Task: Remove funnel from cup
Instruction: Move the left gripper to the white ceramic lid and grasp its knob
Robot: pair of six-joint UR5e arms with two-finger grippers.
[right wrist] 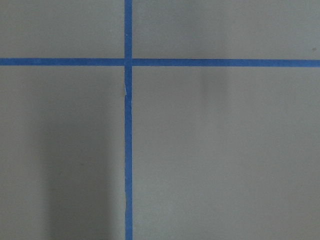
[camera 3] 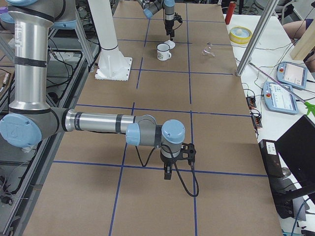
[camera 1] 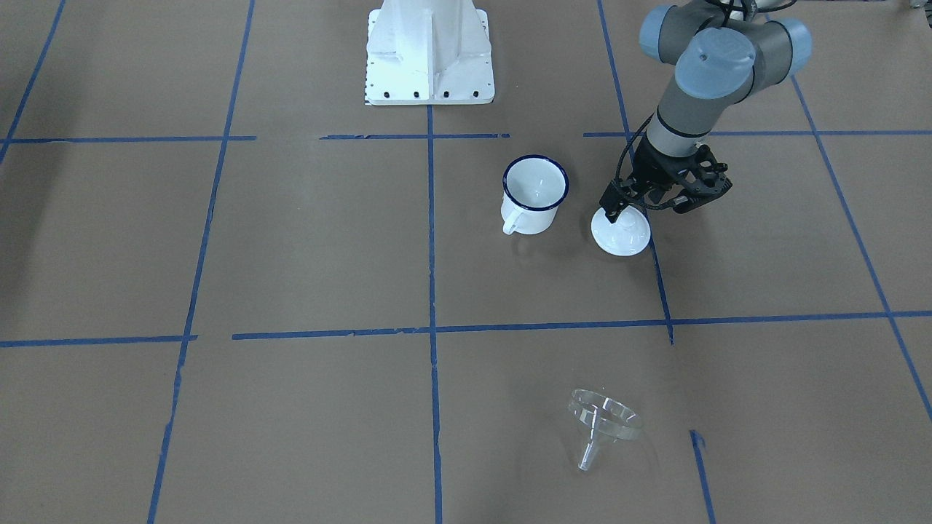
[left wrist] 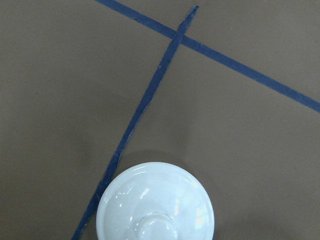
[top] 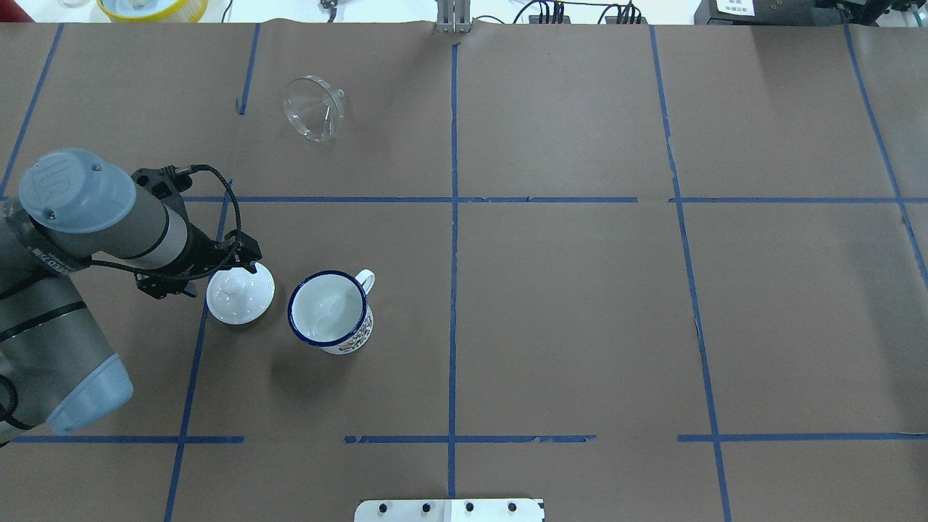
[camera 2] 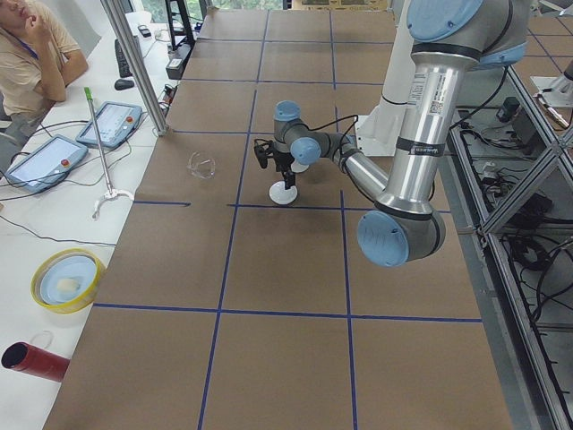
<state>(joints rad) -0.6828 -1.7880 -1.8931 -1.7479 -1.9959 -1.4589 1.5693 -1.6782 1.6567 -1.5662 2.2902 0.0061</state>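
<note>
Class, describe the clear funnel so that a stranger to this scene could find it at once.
On the brown paper table with blue tape lines, look at the robot's left half, far row of squares. The clear cone-shaped funnel lies there alone, tipped over. Unlike the white blue-rimmed enamel mug and white domed lid nearer the robot, it is see-through with a narrow spout.

Overhead view behind the robot [camera 1: 429, 51] looking down on the counter [top: 580, 326], front view facing it from across, side views from either end, wrist views close above, overhead and front sharing the cup [top: 328, 310].
</note>
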